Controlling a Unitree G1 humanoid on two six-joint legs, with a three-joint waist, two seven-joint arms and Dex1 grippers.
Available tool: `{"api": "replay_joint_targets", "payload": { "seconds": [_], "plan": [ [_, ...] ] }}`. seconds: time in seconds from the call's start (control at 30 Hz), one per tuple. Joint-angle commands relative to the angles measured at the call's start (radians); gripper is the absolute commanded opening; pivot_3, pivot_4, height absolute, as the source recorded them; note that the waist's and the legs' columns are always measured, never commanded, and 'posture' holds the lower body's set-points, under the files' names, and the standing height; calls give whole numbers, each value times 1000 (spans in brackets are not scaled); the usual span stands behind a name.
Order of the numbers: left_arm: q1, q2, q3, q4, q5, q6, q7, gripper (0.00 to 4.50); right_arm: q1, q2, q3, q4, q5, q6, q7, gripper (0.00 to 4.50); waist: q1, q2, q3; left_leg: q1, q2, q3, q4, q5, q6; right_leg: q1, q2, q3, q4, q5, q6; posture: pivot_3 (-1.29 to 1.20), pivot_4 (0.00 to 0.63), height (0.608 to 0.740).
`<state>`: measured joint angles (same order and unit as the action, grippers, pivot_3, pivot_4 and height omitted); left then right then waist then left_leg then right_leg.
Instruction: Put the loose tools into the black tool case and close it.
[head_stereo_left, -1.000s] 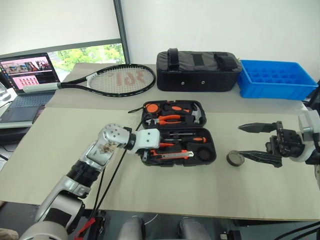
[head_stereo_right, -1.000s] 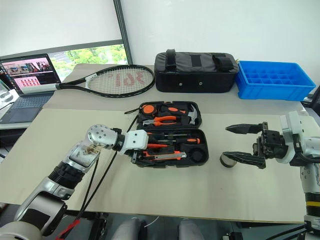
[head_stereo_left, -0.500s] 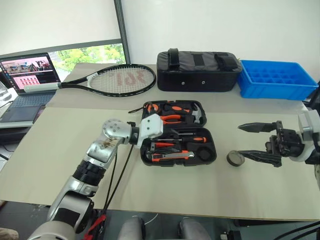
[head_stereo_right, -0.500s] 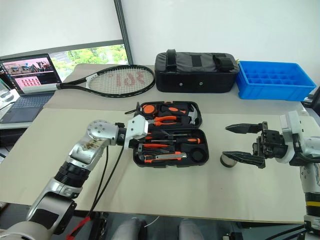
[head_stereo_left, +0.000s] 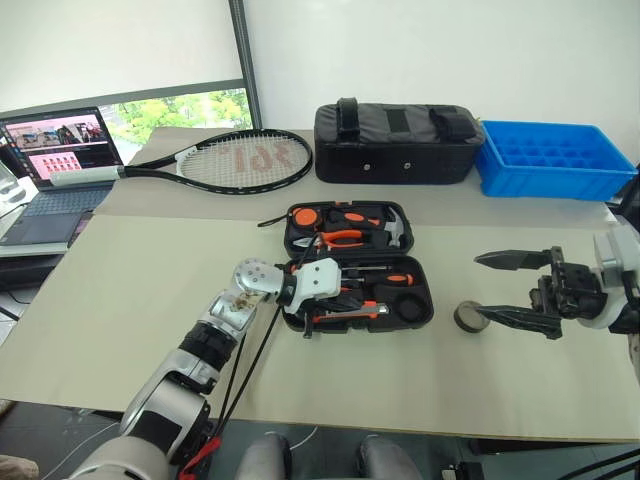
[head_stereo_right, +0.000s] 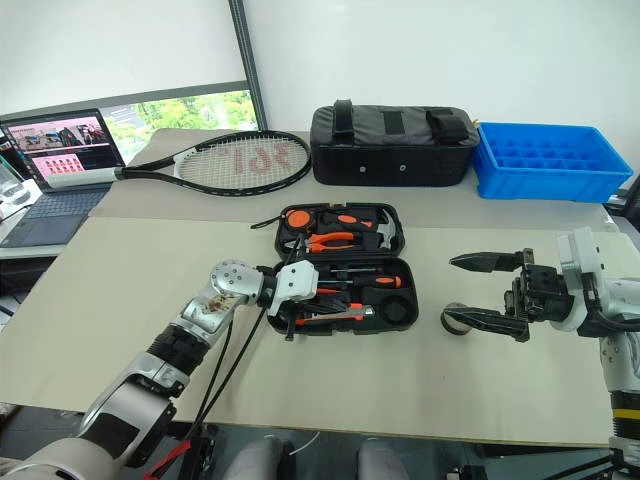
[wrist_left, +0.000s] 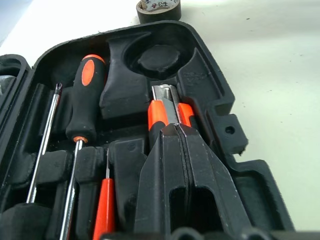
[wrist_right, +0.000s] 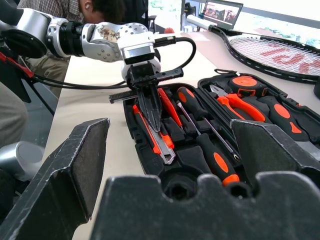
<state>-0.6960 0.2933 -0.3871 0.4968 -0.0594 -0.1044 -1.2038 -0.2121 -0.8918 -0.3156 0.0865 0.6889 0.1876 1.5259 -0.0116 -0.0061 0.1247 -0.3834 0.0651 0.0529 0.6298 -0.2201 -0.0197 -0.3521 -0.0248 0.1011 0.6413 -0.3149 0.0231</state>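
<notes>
A beige table (head_stereo_left: 120, 300) by a window carries the open black moulded-plastic tool case (head_stereo_left: 420, 312). The left gripper (wrist_left: 179, 131), fingers pressed together, rests on the case's orange-black utility knife (wrist_left: 159, 111); the right gripper (head_stereo_left: 508, 290), spread, hangs beside the case, by a dark tape roll (head_stereo_left: 468, 317).

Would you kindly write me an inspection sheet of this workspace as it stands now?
Surface: beige table.
Job's things: open black moulded-plastic tool case holding screwdrivers and orange-black utility knife; small dark tape roll lies outside on the table.
Clutter: tennis racket, black fabric bag, blue plastic tray.
Grippers: left gripper shut, over the knife; right gripper open beside the roll.
Cables: black cables along the left arm.
Surroundings: laptop, window.
</notes>
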Motion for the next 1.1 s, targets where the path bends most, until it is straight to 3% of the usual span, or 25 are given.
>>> {"api": "replay_joint_targets", "payload": {
  "seconds": [0.03,0.27,0.57,0.7,0.83,0.87,0.97,1.1],
  "plan": [
    [-6,-32,12,92,5,-5,8,40,-1,-10,-40,-32,22,10,-4,4500,0,0,0,0,0,0,0,0,0,0,0,0,0,0,0,0,150,708],
    [3,-49,-17,185,49,-54,-16,40,13,-31,-18,-36,-18,17,-5,4500,1,1,-1,0,0,-1,1,1,1,1,0,0,0,0,1,0,150,708],
    [39,-23,-30,178,91,-92,-10,40,39,-52,65,-15,-191,-35,-68,4500,-2,3,-3,0,0,-1,0,1,1,1,0,0,0,0,1,0,150,708],
    [25,-34,25,112,46,-67,27,40,44,-62,112,-2,-288,-63,-111,4500,-2,4,-4,1,0,-1,1,1,1,1,0,0,1,0,1,0,150,708],
    [26,-10,98,-64,-67,82,-7,40,49,-84,164,9,-384,-74,-155,4500,-3,4,-3,-1,0,-1,1,1,1,-1,0,0,1,0,1,0,150,708],
    [35,22,116,-157,-120,148,-48,547,45,-93,184,23,-420,-89,-166,4500,-5,4,-3,-2,0,-1,1,1,1,-2,0,0,1,0,1,0,150,708],
    [63,120,142,-368,-225,303,-127,1465,33,-117,227,68,-494,-112,-184,4500,-8,3,-2,-3,1,-1,-1,1,0,-4,2,0,1,0,1,0,150,708],
    [82,231,164,-537,-289,432,-158,2920,-3,-115,262,118,-523,-117,-189,4500,-5,4,-2,-1,1,-1,-1,1,0,-2,1,0,0,0,1,0,150,708]
  ]
}}
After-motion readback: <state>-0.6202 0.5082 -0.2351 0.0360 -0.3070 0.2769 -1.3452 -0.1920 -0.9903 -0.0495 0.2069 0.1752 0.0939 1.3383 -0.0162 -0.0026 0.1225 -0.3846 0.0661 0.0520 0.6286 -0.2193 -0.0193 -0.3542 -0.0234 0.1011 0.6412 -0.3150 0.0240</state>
